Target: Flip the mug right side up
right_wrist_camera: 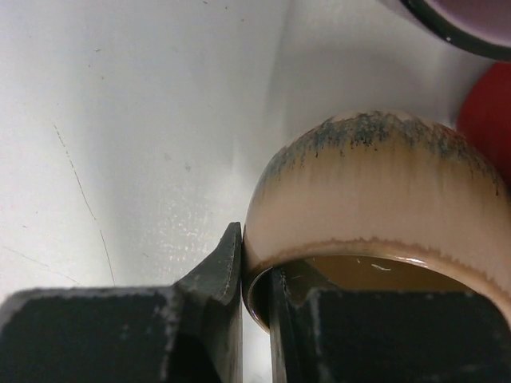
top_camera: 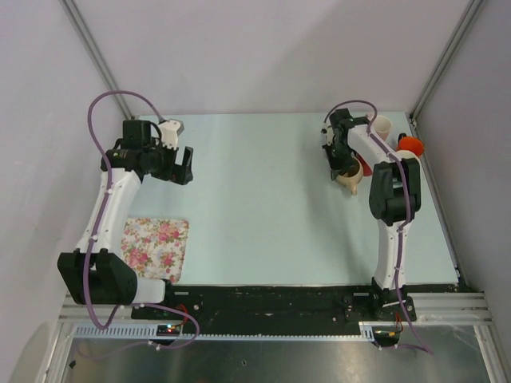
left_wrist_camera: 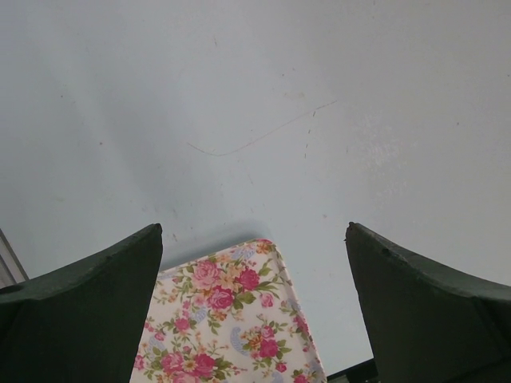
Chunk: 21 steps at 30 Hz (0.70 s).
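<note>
The tan glazed mug (top_camera: 350, 177) is at the far right of the table, held by my right gripper (top_camera: 338, 166). In the right wrist view the mug (right_wrist_camera: 375, 191) fills the right half, its mouth toward the picture's bottom edge. My right gripper (right_wrist_camera: 255, 279) is shut on the mug's rim, one finger outside the wall and one inside. My left gripper (top_camera: 181, 165) is open and empty above the table's left side; in the left wrist view its gap (left_wrist_camera: 254, 263) frames only bare table and a floral mat.
A floral mat (top_camera: 156, 247) lies at the near left, also in the left wrist view (left_wrist_camera: 227, 319). Behind the mug stand a red object (top_camera: 363, 163), an orange cup (top_camera: 410, 146) and a white cup (top_camera: 382, 126). Frame posts rise at the table's back corners.
</note>
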Available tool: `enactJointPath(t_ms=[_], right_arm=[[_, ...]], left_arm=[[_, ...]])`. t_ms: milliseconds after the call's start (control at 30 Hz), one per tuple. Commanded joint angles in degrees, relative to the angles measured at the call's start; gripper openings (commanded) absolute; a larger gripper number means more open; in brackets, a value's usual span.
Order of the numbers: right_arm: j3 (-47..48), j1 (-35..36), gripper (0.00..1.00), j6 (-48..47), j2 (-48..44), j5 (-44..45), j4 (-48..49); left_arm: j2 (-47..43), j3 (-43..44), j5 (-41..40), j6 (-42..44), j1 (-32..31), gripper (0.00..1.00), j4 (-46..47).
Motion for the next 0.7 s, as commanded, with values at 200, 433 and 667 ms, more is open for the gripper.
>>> enactJointPath(t_ms=[200,433,667], right_arm=[[2.2,-1.3,0.00,-1.8,-0.6,-15.6,3.2],[2.4,-1.7,0.34,-0.9,-1.0,-15.0,2.3],[2.4,-1.5,0.63,-1.6,-6.0,-11.3,1.2]], left_arm=[[-1.2,-0.2,-0.8,2.1,0.1,1.00,0.5],[-1.1,-0.3,-0.3,2.1,0.1,1.00,0.5],[-1.3,-0.2,0.4,2.1,0.1,1.00,0.5]])
